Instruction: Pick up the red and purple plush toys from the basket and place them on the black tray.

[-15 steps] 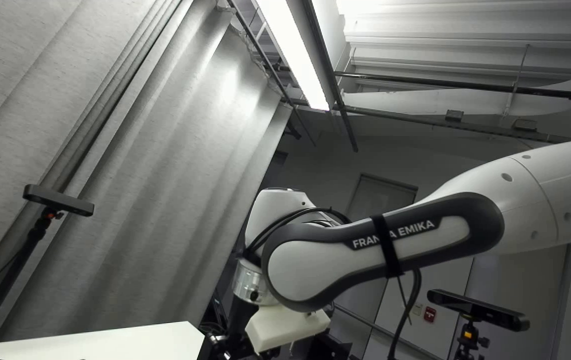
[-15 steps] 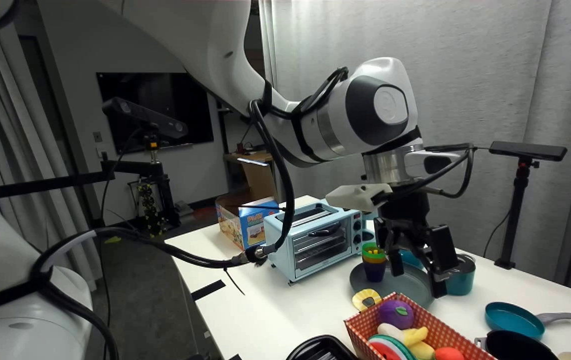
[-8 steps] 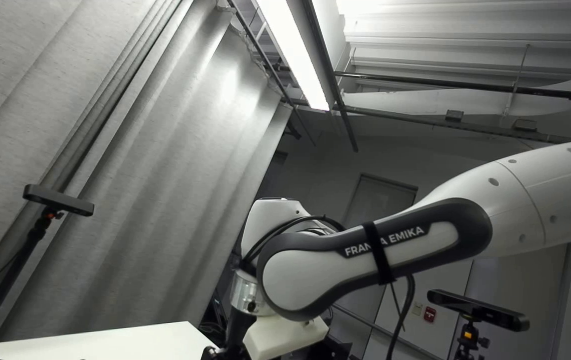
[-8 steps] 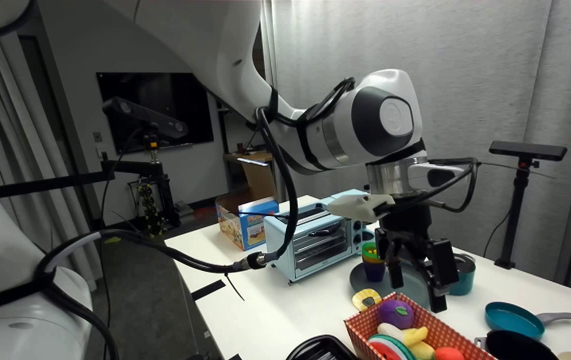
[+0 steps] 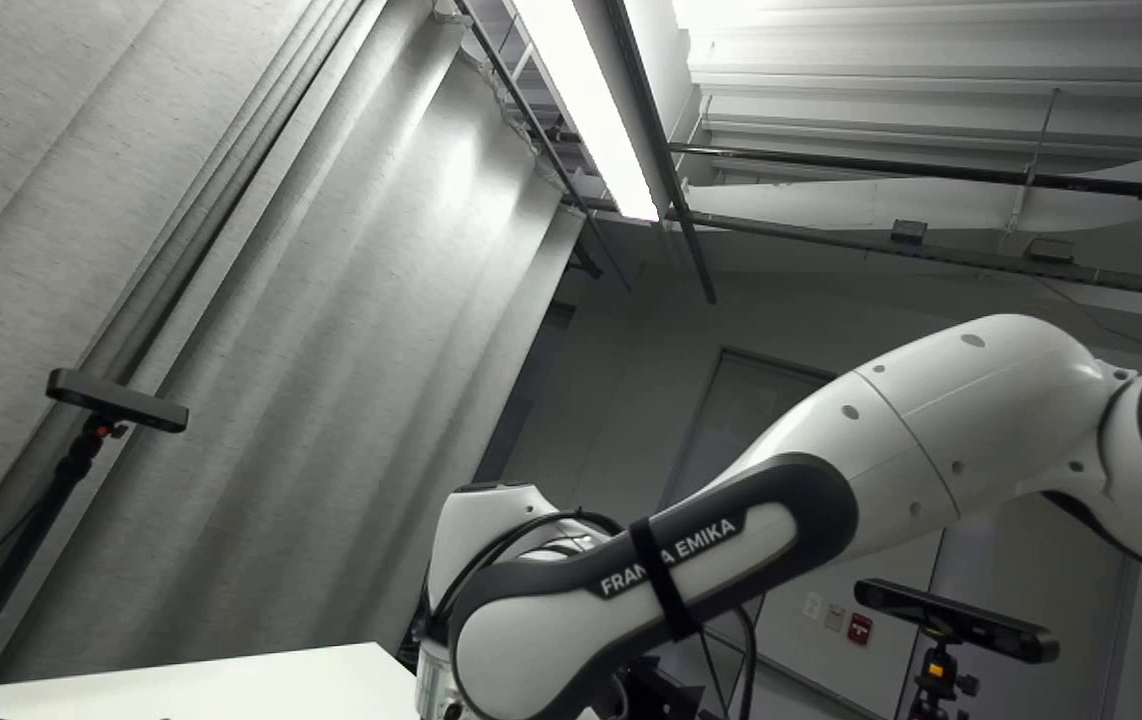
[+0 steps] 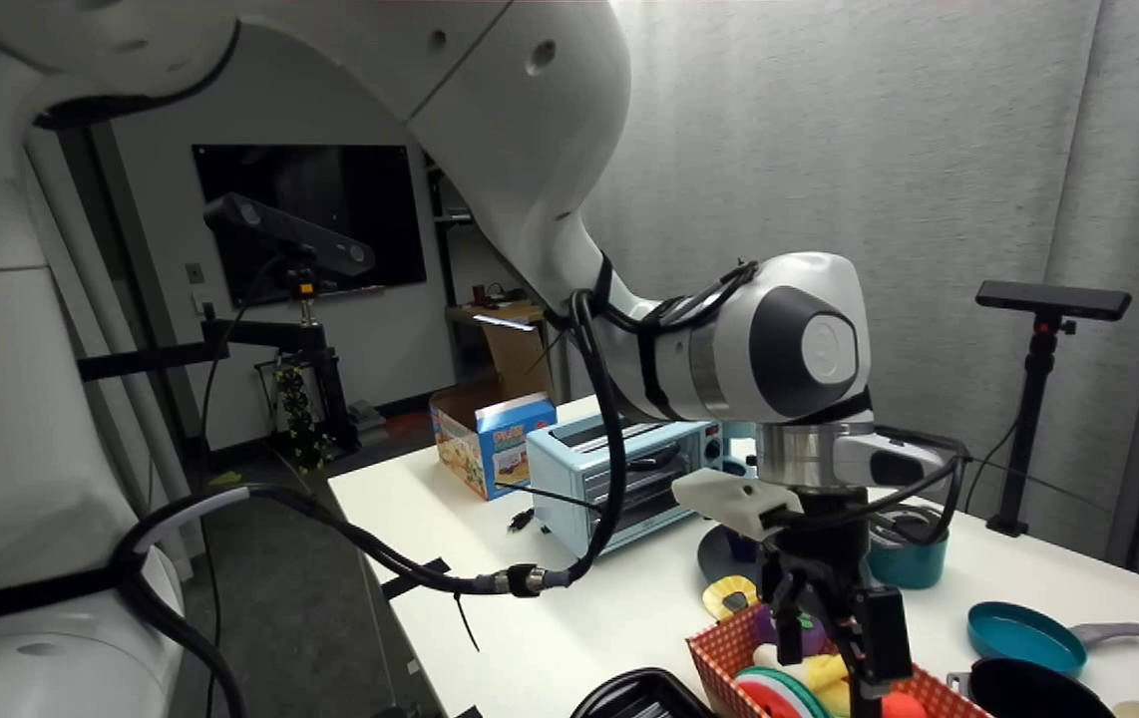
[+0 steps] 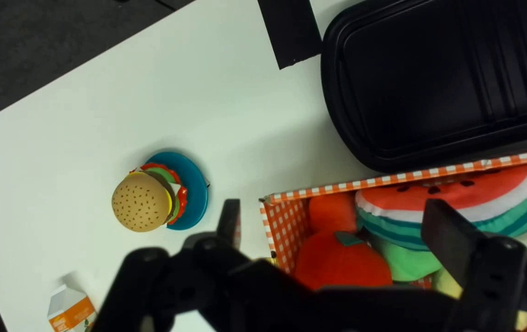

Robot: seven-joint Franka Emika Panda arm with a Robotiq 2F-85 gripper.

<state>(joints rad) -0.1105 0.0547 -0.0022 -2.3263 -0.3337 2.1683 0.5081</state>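
The red plush with a green leaf lies in the red-checked basket, near one short end, in the wrist view. A bit of it shows in an exterior view. The purple plush lies at the basket's far end, partly behind a finger; it is out of the wrist view. My gripper is open and empty above the basket, its fingers on either side of the red plush in the wrist view. It also shows in an exterior view. The black tray stands beside the basket's long side.
A watermelon plush and other plush toys share the basket. A toy burger with a teal plate and a small carton stand near the basket's end. A toaster oven, teal pot and teal pan stand around it.
The arm has reached down. My gripper has dropped from higher up to just over the basket, staying open. The toys and basket have not moved.
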